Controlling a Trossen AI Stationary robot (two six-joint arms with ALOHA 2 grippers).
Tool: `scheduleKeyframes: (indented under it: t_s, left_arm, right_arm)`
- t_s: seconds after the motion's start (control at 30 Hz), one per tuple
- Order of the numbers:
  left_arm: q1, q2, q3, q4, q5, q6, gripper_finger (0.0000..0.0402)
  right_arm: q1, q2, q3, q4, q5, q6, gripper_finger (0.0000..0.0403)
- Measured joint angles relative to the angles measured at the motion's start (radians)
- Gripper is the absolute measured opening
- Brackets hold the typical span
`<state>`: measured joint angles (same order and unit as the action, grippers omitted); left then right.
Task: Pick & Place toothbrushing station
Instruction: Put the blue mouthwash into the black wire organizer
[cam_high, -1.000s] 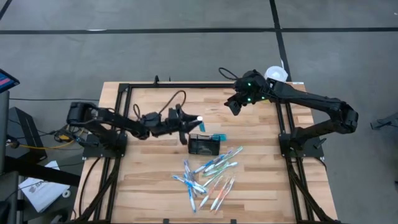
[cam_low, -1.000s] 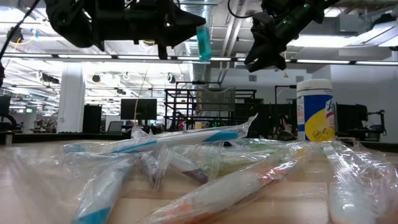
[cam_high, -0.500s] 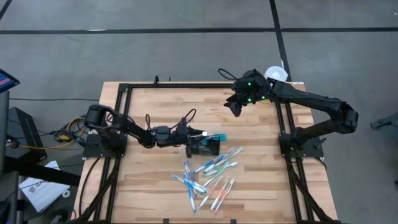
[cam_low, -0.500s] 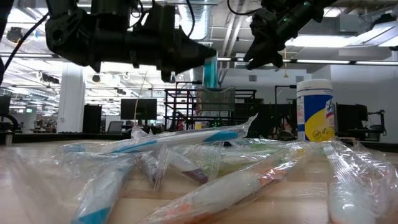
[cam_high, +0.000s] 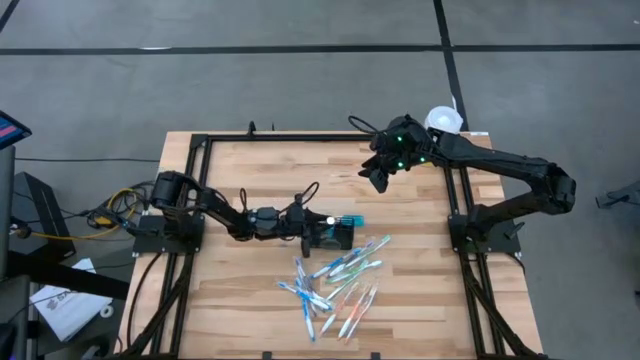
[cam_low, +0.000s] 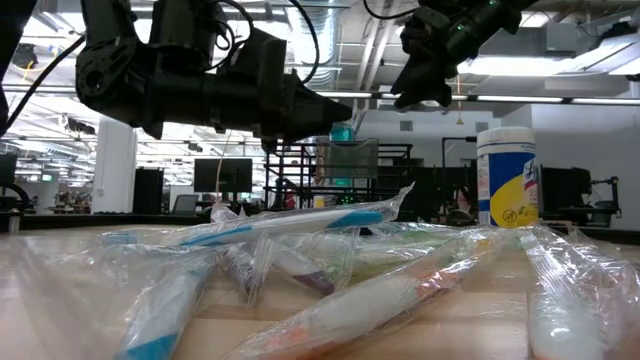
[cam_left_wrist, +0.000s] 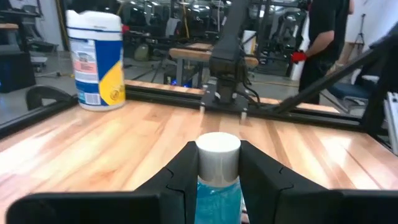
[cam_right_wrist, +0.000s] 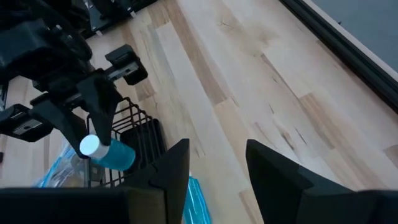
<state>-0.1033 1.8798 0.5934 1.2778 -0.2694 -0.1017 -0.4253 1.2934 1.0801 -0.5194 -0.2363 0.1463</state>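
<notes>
The toothbrushing station, a black wire caddy (cam_high: 330, 237) (cam_right_wrist: 138, 142), stands at the table's middle. A teal item (cam_high: 352, 220) sits at its right end. My left gripper (cam_high: 322, 219) reaches in level from the left. It is shut on a teal tube with a white cap (cam_left_wrist: 217, 152) (cam_right_wrist: 102, 149), just above the caddy's left part. I cannot tell whether the tube's lower end is inside the caddy. My right gripper (cam_high: 377, 178) (cam_right_wrist: 217, 155) hangs open and empty, high over the table's far right part. My left gripper pinches the tube just below its white cap (cam_left_wrist: 217, 182) between its two fingers (cam_left_wrist: 186, 171). The fingers come level from the table's left. The tube stands roughly upright with its cap up, and its teal body (cam_low: 341, 131) hangs below the fingertips.
Several bagged toothbrushes (cam_high: 335, 285) (cam_low: 300, 260) lie in a heap near the table's front edge. A white tub with a yellow and blue label (cam_low: 508, 178) (cam_left_wrist: 94, 62) stands at the far right corner. Black frame rails (cam_high: 200, 190) run along the table's sides. A person (cam_left_wrist: 323, 25) stands beyond the table.
My left gripper has come down and gone toward the table's right and near edges. It has carried the teal tube from well above the table to just over the caddy. It has stayed shut on the tube.
</notes>
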Motion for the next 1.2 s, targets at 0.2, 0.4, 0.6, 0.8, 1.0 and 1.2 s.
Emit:
scheduleKeyframes:
  t_s: [0.2,0.4,0.6,0.8,1.0,1.2]
  left_arm:
    - [-0.003,0.002,0.000,-0.003,0.013,0.000,0.0081]
    - [-0.002,0.001,0.000,-0.021,0.013,0.000,0.0117]
    - [-0.002,0.001,0.000,-0.020,0.013,0.000,0.0161]
    - [-0.002,0.001,0.000,-0.019,0.013,0.000,0.0154]
    - [-0.002,0.001,0.000,0.018,0.012,0.000,0.0139]
    - [0.005,-0.043,0.010,0.055,0.012,-0.003,0.0135]
  right_arm:
    - [0.000,0.000,0.000,0.001,0.000,0.000,0.0147]
    - [0.006,0.000,0.000,0.003,-0.001,0.000,0.0141]
    - [0.027,0.000,0.000,0.003,-0.002,0.001,0.0139]
    - [0.033,0.000,0.000,0.003,-0.002,0.001,0.0141]
    - [0.033,0.000,0.000,0.003,-0.002,0.001,0.0137]
    - [0.033,0.000,0.000,0.056,-0.002,0.004,0.0141]
